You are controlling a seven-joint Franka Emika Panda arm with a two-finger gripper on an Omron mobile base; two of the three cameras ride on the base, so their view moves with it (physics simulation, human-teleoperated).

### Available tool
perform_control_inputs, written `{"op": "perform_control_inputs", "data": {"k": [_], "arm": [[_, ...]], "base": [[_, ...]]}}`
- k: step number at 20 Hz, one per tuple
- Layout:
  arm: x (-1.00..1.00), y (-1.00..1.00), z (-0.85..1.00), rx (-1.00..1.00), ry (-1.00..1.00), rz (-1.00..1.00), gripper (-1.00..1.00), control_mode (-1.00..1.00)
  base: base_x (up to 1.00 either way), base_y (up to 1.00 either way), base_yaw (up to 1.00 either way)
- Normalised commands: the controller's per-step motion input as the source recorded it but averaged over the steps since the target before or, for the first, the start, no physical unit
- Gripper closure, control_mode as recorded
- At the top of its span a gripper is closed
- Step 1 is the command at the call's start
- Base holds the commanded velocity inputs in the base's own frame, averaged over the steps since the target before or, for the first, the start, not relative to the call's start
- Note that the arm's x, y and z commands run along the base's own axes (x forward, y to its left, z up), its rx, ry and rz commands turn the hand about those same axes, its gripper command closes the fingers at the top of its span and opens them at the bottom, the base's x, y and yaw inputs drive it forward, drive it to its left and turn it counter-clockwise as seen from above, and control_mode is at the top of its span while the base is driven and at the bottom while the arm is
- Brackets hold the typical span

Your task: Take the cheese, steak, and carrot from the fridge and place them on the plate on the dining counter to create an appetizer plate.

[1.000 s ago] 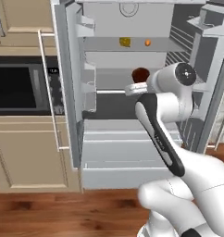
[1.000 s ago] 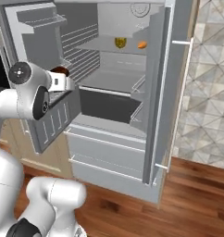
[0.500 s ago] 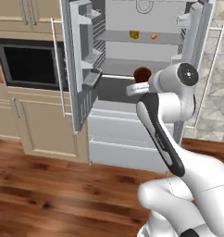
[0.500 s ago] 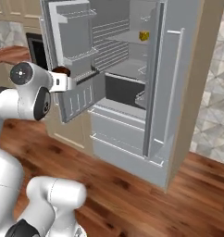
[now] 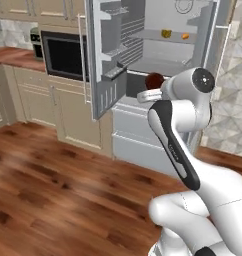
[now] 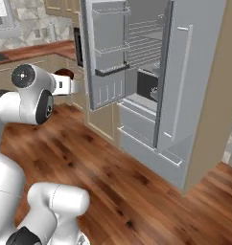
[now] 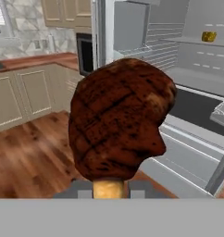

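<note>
My gripper (image 5: 152,86) is shut on the steak (image 5: 154,79), a dark brown-red slab held up in front of the open fridge (image 5: 163,60). From the other side the steak (image 6: 65,73) sits at the hand's tip, left of the fridge (image 6: 199,86) and clear of its door. The steak (image 7: 118,134) looms close in the hand view and the fingertips of the gripper (image 7: 109,185) show on either side of its pale end. On an upper shelf lie the yellow cheese (image 5: 166,33) and the orange carrot (image 5: 185,36); the cheese (image 7: 208,36) is also at the hand view's top right. The plate and dining counter are out of view.
The fridge's left door (image 5: 110,55) stands open with wire-railed shelves, close to the arm. A black built-in oven (image 5: 65,55) sits in beige cabinets to the left. A wall counter (image 6: 36,50) runs further left. Wood floor (image 5: 53,190) spreads in front.
The whole picture has shifted: the base has moved, so the fridge now sits further right and more floor and cabinets show. The steak stays in the shut gripper.
</note>
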Motion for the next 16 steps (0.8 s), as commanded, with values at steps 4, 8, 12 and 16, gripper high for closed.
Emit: {"op": "perform_control_inputs", "data": {"k": [4, 8, 12, 16], "arm": [[0.00, 0.00, 0.00, 0.00, 0.00, 0.00, 1.00, 1.00], [0.00, 0.00, 0.00, 0.00, 0.00, 0.00, 1.00, 1.00], [0.00, 0.00, 0.00, 0.00, 0.00, 0.00, 1.00, 1.00], [0.00, 0.00, 0.00, 0.00, 0.00, 0.00, 1.00, 1.00]], "base": [[-0.79, -0.57, 0.48], [-0.94, -0.44, 0.45], [-1.00, -0.17, 0.38], [-0.94, -0.07, 0.35]]}}
